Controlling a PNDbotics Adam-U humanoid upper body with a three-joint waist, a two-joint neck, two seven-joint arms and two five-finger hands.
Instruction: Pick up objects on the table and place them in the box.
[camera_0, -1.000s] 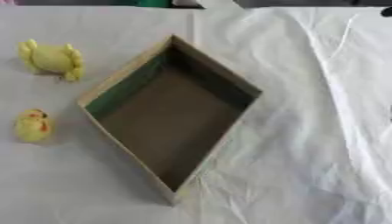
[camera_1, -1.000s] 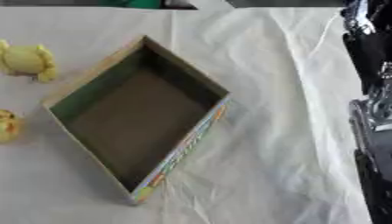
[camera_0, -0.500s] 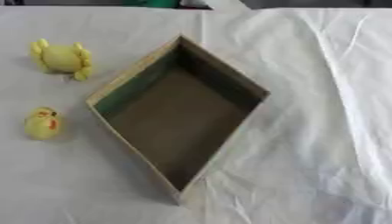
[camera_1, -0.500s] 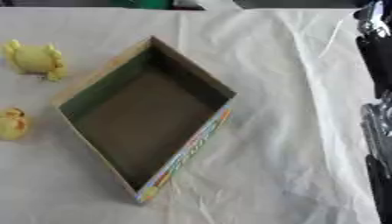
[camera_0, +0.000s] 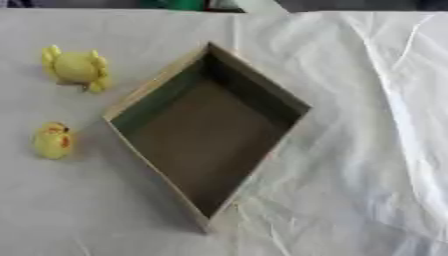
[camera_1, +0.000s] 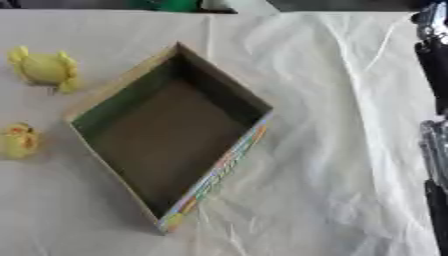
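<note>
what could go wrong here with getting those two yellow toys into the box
1. Both yellow toys, the far one and the near one, lie left of the box, while only the right arm shows at the right edge; a reach across could knock the box.
2. The white cloth is wrinkled, so the box may slide.
3. The toys look rounded and might roll.

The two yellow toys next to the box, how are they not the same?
The far toy looks bigger and rounder, with little bumps poking out around it; the near toy is smaller and egg-shaped. The near toy has an orange-red mark on it; the far toy looks plain yellow. Both are yellow, both sit on the white cloth left of the box, and neither is inside it yet.
</note>
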